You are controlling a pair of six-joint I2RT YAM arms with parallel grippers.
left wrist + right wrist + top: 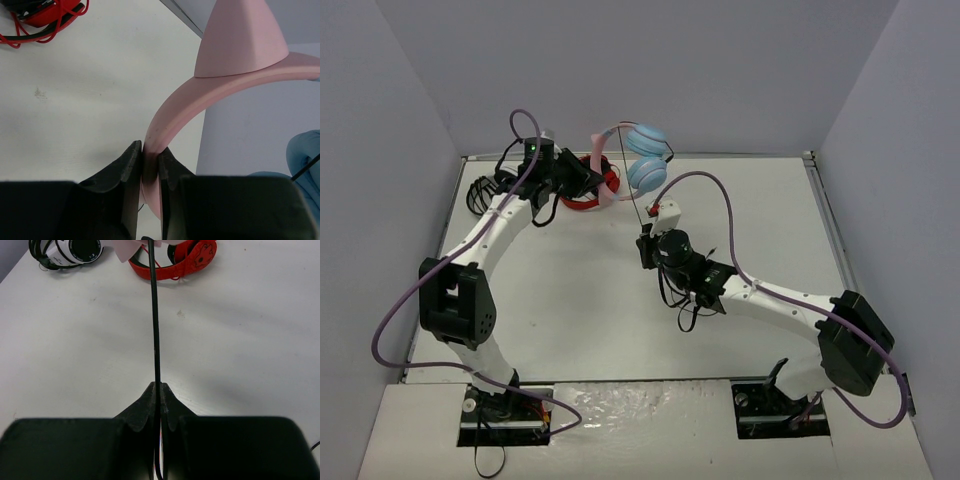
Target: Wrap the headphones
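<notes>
Two grips: left gripper (150, 155), headband (210, 97) (right gripper (157, 391), cable (154, 315)).

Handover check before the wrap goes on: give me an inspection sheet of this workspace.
Surface: white table, a few faint marks.
Job's things: pink-and-blue headphones held up above the table's far edge.
Clutter: red-and-black headphones and black-and-white headphones lying at the far left.
Grippers: left gripper shut on the pink headband; right gripper shut on the black cable.
Cables: black cable runs straight from the headphones to the right gripper; purple hoses loop along both arms.
Surroundings: grey walls on three sides.
</notes>
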